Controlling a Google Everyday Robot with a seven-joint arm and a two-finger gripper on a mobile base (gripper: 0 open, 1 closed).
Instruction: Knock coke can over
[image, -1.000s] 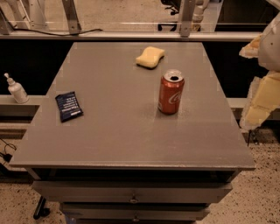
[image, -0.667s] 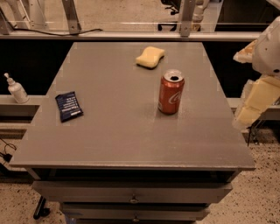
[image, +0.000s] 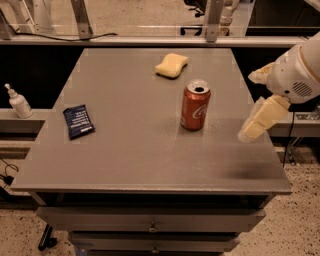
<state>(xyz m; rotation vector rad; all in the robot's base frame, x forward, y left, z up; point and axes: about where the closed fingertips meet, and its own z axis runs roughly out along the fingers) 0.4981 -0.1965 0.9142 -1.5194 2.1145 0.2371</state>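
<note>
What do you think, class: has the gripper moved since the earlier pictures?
Yes. The gripper has moved left, from beyond the table's right edge to over it, closer to the upright coke can.

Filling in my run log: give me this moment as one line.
coke can: upright, mid-table, not yet knocked | gripper: over table right edge, right of can, not touching
</note>
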